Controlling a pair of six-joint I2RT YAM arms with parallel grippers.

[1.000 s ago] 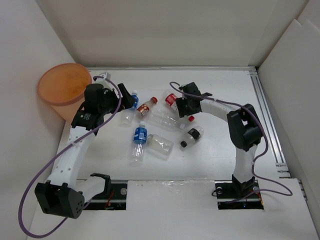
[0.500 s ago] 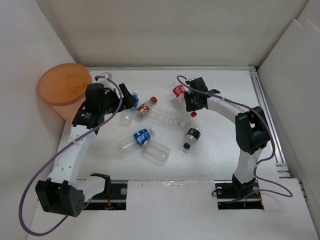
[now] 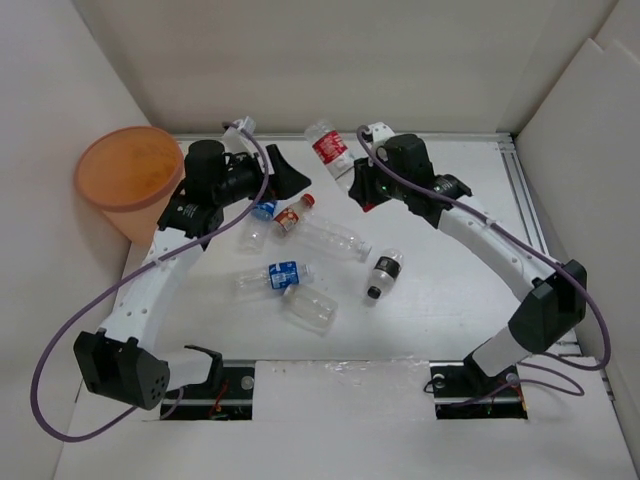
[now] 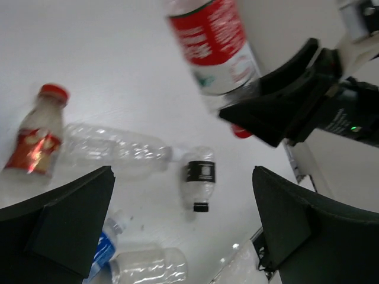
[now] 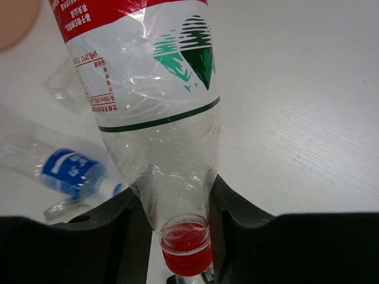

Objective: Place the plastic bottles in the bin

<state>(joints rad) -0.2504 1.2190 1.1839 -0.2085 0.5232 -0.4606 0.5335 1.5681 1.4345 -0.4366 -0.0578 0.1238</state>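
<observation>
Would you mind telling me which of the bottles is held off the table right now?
The red-labelled bottle, gripped near its red cap by the right gripper; the other bottles all lie on the table.

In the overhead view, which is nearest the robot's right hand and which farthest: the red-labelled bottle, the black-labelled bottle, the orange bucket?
1. Clear plastic bottle with the red label: gripped in the right hand, at the back.
2. Small clear bottle with the black label: lying toward the front.
3. Round translucent orange bin: far left.
</observation>
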